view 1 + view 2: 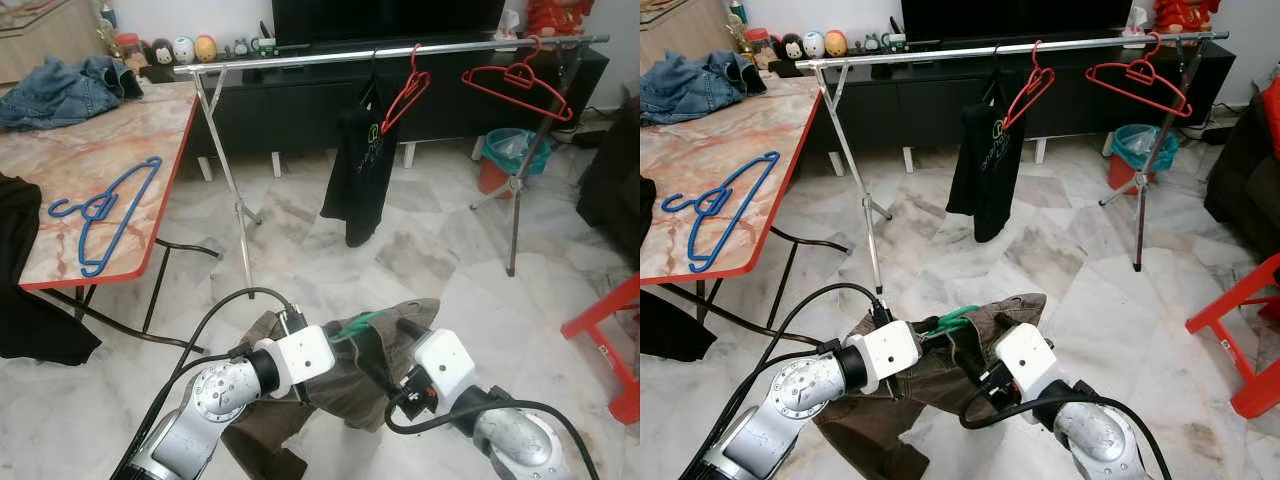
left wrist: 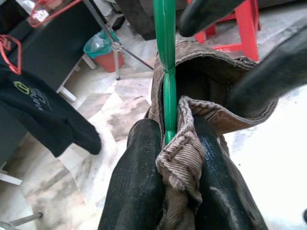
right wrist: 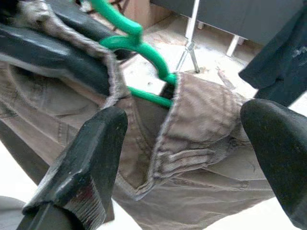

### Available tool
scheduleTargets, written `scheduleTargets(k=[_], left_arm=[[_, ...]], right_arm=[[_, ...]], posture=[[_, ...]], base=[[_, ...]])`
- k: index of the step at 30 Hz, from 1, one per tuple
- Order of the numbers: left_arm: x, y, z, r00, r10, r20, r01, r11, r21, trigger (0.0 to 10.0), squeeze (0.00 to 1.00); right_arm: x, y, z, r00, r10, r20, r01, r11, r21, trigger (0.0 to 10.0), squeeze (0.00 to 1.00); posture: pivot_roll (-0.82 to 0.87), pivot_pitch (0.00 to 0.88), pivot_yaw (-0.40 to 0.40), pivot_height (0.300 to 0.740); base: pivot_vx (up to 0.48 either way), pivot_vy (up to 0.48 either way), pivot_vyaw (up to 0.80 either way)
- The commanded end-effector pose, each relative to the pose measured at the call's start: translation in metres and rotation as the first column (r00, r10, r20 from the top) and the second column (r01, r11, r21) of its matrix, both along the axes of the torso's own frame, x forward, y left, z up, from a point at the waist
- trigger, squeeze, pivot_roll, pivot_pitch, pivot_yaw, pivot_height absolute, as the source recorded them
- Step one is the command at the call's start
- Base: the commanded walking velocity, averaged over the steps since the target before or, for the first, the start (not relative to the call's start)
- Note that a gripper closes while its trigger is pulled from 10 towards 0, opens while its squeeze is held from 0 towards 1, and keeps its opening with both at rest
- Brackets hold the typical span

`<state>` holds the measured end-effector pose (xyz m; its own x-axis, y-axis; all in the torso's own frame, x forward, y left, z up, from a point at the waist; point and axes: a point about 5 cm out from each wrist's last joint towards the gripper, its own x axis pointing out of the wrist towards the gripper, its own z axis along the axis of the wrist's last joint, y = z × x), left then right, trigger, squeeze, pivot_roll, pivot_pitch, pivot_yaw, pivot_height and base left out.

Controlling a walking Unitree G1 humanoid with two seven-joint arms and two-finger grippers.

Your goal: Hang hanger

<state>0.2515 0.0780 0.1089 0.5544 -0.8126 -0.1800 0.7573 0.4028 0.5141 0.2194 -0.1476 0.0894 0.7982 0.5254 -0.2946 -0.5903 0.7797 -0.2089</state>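
Note:
A green hanger [image 1: 357, 323] sits in the waistband of brown corduroy trousers [image 1: 345, 395], held low in front of me above the floor. My left gripper [image 2: 168, 158] is shut on the waistband and the hanger's green bar [image 2: 165, 72]. My right gripper [image 3: 182, 139] is open, its fingers [image 3: 91, 158] spread on either side of the waistband's other edge next to the hanger's hook [image 3: 129, 38]. The steel clothes rail [image 1: 400, 52] stands ahead across the floor, carrying a black shirt [image 1: 358, 165] and two red hangers [image 1: 405, 95] [image 1: 520, 80].
A marble-topped table [image 1: 90, 150] with a red edge stands at the left, holding a blue hanger [image 1: 105, 210] and denim clothes [image 1: 60, 90]. A red stool [image 1: 610, 340] is at the right. A teal-lined bin [image 1: 512, 155] and a black TV cabinet [image 1: 300, 110] lie behind the rail.

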Motion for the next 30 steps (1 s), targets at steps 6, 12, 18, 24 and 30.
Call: scheduleTargets(k=[6,12,18,24,30], left_arm=[[-0.007,-0.004,0.014,0.998,-0.064,0.007,0.064,0.997,-0.032,10.0,0.0],[-0.013,-0.006,0.016,0.993,-0.109,-0.034,0.108,0.994,-0.035,10.0,0.0],[-0.019,-0.011,0.021,0.983,-0.172,-0.059,0.169,0.984,-0.046,10.0,0.0],[-0.024,-0.013,0.024,0.971,-0.225,-0.076,0.224,0.974,-0.022,10.0,0.0],[-0.029,-0.011,0.02,0.961,-0.27,-0.063,0.273,0.961,0.05,10.0,0.0]], right_arm=[[0.011,-0.022,-0.01,0.988,-0.151,-0.016,0.149,0.986,-0.074,10.0,0.0],[0.015,-0.024,-0.012,0.984,-0.177,-0.009,0.175,0.98,-0.089,10.0,0.0],[0.02,-0.038,-0.02,0.962,-0.273,-0.005,0.268,0.945,-0.188,10.0,0.0],[0.023,-0.066,-0.031,0.899,-0.439,-0.011,0.413,0.854,-0.315,10.0,0.0],[0.018,-0.088,-0.037,0.833,-0.552,-0.024,0.5,0.772,-0.392,10.0,0.0]], posture=[[0.0,0.06,0.029,0.74],[0.0,0.058,0.026,0.74],[0.0,0.059,0.026,0.74],[0.0,0.06,0.025,0.74],[0.0,0.06,0.025,0.74]], base=[[0.0,0.0,0.0],[0.0,0.0,0.0],[0.0,0.0,0.0],[0.0,0.0,0.0],[0.0,0.0,0.0]])
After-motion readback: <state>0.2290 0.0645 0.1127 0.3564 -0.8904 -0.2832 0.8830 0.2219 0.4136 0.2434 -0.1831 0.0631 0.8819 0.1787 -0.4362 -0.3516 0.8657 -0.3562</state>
